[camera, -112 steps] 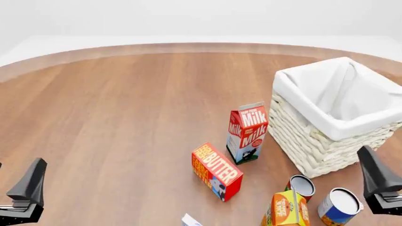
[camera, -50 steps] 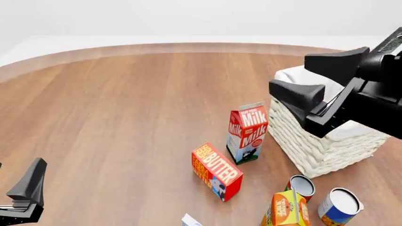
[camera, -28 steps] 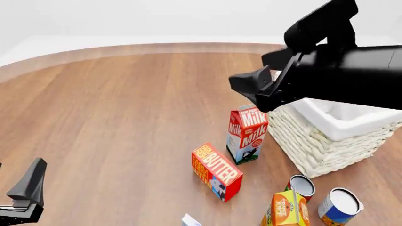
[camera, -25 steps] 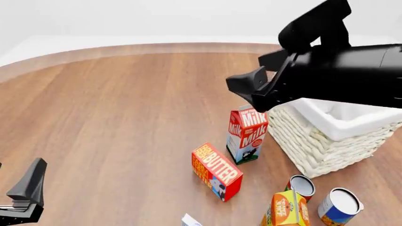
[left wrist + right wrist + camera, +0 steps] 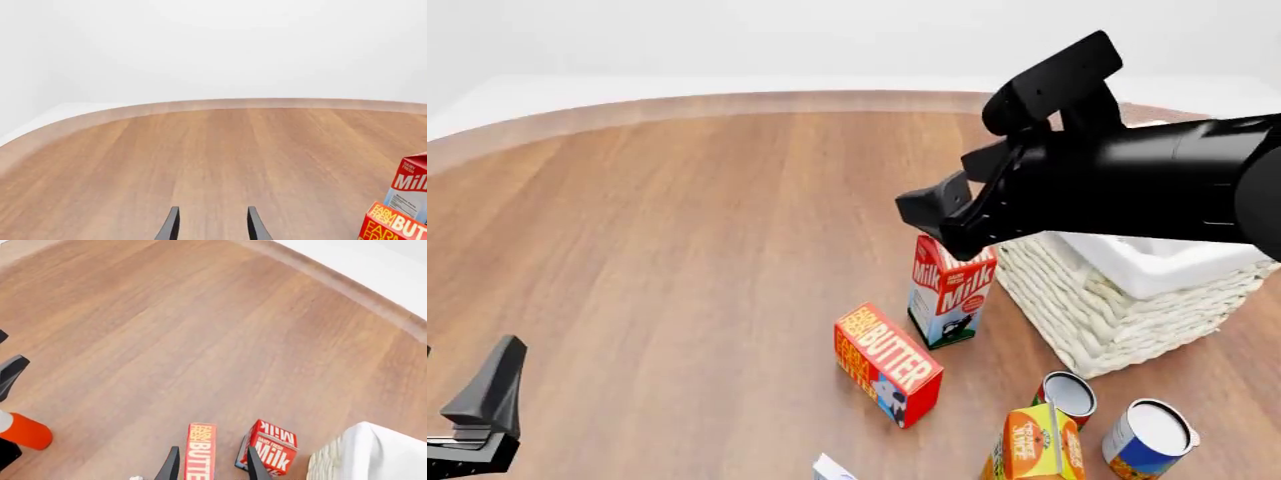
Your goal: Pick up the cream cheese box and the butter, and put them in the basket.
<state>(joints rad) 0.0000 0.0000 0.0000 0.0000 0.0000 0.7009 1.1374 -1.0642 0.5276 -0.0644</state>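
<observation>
The butter (image 5: 888, 365) lies on the wooden table, a red and orange carton left of the basket (image 5: 1121, 320). Only a white corner of the cream cheese box (image 5: 831, 468) shows at the front edge of the picture. My right gripper (image 5: 950, 165) hangs open high above the milk carton and the basket's left side. In its wrist view the butter (image 5: 200, 450) lies far below, between the open fingers (image 5: 171, 466). My left gripper (image 5: 454, 402) stays open and empty at the near left (image 5: 212, 230), well away from the butter (image 5: 393, 225).
An upright red milk carton (image 5: 952, 295) stands between the butter and the basket. Two cans (image 5: 1069, 395) (image 5: 1149, 435) and an orange juice carton (image 5: 1034, 445) sit in front of the basket. The right arm hides much of the basket's opening.
The right arm rose from the near right, swung left across the basket and now hangs over the milk carton. The left arm and all objects stayed still.
</observation>
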